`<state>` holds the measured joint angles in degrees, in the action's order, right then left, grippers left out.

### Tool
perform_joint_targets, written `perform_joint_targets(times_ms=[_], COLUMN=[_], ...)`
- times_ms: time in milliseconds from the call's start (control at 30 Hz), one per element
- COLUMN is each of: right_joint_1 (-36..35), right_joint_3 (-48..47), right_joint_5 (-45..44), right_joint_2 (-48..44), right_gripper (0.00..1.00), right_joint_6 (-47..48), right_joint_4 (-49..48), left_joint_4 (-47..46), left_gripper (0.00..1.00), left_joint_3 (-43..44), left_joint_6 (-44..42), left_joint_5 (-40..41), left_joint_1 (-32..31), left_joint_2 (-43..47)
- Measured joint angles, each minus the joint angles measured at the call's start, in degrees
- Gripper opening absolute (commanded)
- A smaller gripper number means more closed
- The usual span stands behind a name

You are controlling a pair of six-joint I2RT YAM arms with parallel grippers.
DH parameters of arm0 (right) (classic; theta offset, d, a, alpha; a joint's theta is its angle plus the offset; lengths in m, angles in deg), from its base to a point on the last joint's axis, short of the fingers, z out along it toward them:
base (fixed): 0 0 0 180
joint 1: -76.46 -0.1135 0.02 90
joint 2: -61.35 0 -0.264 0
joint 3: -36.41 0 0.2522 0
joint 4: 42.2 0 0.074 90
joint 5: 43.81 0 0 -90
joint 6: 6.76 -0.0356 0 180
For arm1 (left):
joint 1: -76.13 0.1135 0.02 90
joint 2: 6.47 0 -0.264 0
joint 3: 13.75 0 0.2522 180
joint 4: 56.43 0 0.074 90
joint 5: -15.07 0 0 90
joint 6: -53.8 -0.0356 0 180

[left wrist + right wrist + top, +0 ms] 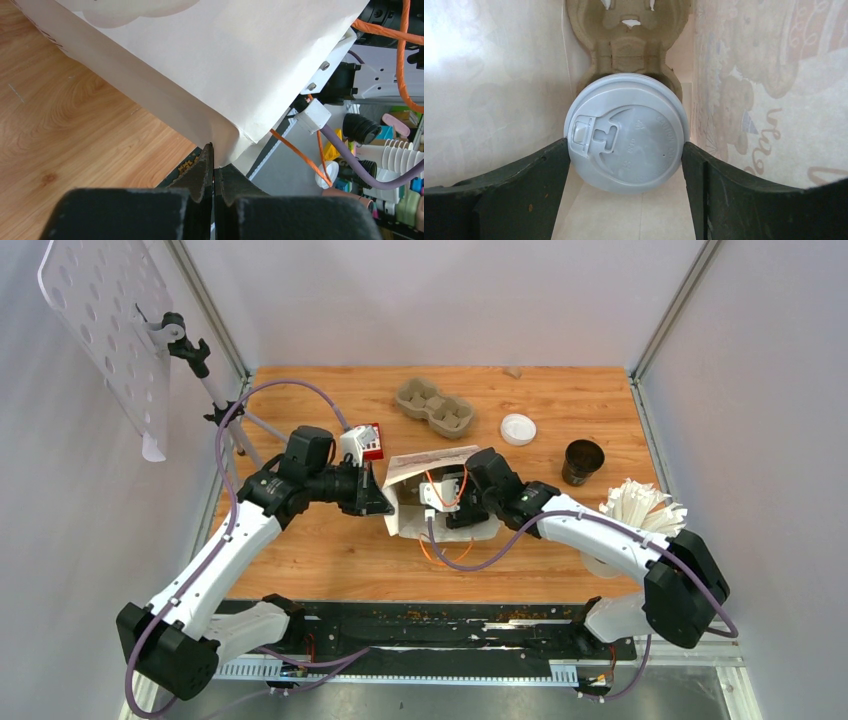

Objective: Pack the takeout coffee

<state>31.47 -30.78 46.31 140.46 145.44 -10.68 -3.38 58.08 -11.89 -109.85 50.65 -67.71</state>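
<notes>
Sitting at the middle of the wooden table (pixel 320 565), a white paper bag (pixel 425 475) has the left gripper (pixel 383 502) at its 9 o'clock edge, while the right gripper (pixel 458 508) reaches into it from 3 o'clock.

From the left wrist, those black jaws are pressed together on a folded corner of the bag, pinching it.

From the right wrist, deep inside the bag, the fingers flank a small round takeout cup (pixel 626 132), only its white plastic lid showing, at 9 and 3 o'clock. A grey-brown moulded pulp tray (pixel 629 45) sits beyond at 12 o'clock.

Two risks, as I judge them: a tilted cup could miss the tray's well and tip, and the thin corner could slip free, letting the bag sag shut.
</notes>
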Motion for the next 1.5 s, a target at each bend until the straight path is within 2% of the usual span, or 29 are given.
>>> perform_joint_targets(times_ms=[367,500,867,1000,1133,1267,1500], right_joint_1=[-0.50,-0.85,-1.11,-1.11,-1.11,-1.11,-1.11], right_joint_3=[-0.63,-0.66,-1.40,-1.42,-1.73,-1.81,-1.84], right_joint_5=[2.78,3.82,3.85,3.87,3.87,3.85,3.93], right_joint_2=[-2.64,-2.95,-3.06,-3.10,-3.10,-3.15,-3.78], right_gripper=[0.82,0.88,0.88,0.83,0.88,0.88,0.74], right_joint_6=[-1.33,-1.70,-2.56,-2.62,-3.02,-3.43,-3.98], right_joint_4=[5.99,7.67,9.05,9.05,9.20,8.96,8.35], left_joint_4=[0.83,0.81,0.79,0.79,0.79,0.79,0.74], left_gripper=[0.00,0.00,0.00,0.00,0.00,0.00,0.00], left_joint_3=[0.52,0.52,0.52,0.52,0.52,0.52,0.52], left_joint_6=[0.11,0.37,0.48,0.48,0.48,0.48,0.50], left_joint_5=[0.02,0.02,0.02,0.02,0.02,0.02,0.02], left_joint_1=[0.00,0.00,0.00,0.00,0.00,0.00,0.00], left_joint_2=[0.07,0.07,0.07,0.07,0.07,0.07,0.07])
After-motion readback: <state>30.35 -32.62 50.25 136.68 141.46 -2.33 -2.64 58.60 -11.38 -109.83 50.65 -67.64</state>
